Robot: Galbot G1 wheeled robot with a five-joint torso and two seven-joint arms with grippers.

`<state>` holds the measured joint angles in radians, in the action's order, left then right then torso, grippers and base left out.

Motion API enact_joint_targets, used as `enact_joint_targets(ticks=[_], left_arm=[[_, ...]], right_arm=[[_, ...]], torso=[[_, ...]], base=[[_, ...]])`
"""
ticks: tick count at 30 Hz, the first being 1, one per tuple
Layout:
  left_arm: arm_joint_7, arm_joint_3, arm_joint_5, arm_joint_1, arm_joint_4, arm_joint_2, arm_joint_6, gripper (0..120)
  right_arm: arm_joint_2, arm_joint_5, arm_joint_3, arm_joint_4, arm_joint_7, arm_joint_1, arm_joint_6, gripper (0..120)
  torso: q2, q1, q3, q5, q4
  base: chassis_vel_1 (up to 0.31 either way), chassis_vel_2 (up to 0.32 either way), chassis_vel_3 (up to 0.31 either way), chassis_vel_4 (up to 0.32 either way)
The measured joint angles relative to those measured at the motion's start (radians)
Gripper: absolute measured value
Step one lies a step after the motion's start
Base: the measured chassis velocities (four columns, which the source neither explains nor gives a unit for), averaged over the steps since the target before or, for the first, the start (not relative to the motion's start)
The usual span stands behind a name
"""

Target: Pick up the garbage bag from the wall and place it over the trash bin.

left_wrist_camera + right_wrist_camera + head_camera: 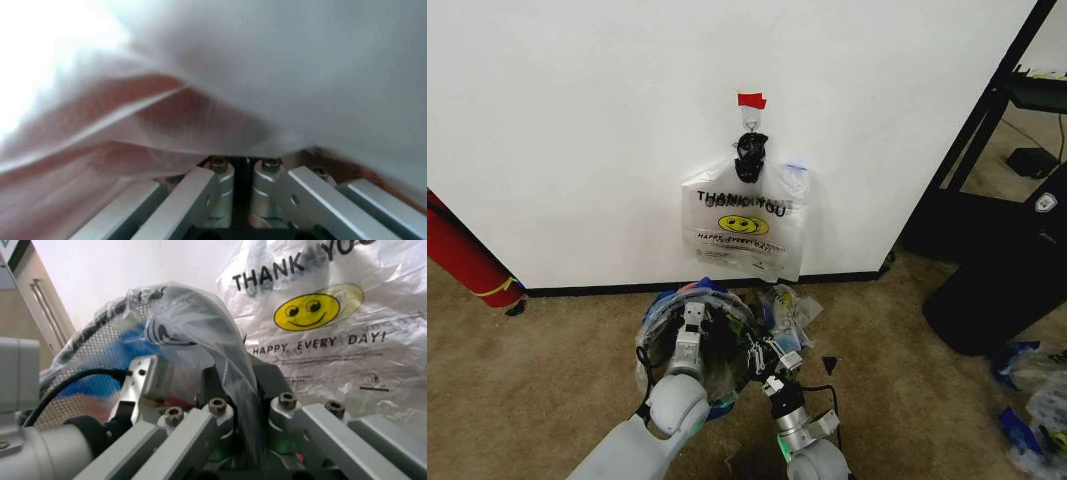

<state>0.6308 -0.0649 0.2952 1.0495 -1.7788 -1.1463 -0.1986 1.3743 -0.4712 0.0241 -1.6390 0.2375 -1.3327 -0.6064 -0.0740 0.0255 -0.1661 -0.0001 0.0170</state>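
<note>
Bin check: the trash bin (695, 340) sits low in the centre of the head frame with the garbage bag (662, 318) draped over its mesh, blue patches showing through. Left gripper (693, 312) is down inside it under plastic, its claw shut. Right gripper (762, 362) just beside pinches a strip of bag film. Another smiley bag (745, 228) hangs on the wall (577, 130) above.

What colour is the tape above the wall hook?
Red tape; clearest in the head view.
</note>
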Motion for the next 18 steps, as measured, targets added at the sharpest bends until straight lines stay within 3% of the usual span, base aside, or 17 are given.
enact_joint_targets(ticks=[7, 18], left_arm=[[-0.009, -0.002, 0.019, -0.009, 0.0, 0.015, 0.004, 0], [-0.121, -0.004, 0.08, 0.116, -0.175, 0.082, -0.025, 0]], right_arm=[[0.003, -0.002, 0.0, -0.001, 0.017, 0.001, -0.003, 1], [0.025, -0.013, 0.026, 0.049, 0.01, 0.038, -0.014, 1]], torso=[[0.0, 0.0, 0.0, -0.0006, 0.0002], [0.0, 0.0, 0.0, 0.0003, 0.0002]], base=[[0.0, 0.0, 0.0, 0.0], [0.0, 0.0, 0.0, 0.0]])
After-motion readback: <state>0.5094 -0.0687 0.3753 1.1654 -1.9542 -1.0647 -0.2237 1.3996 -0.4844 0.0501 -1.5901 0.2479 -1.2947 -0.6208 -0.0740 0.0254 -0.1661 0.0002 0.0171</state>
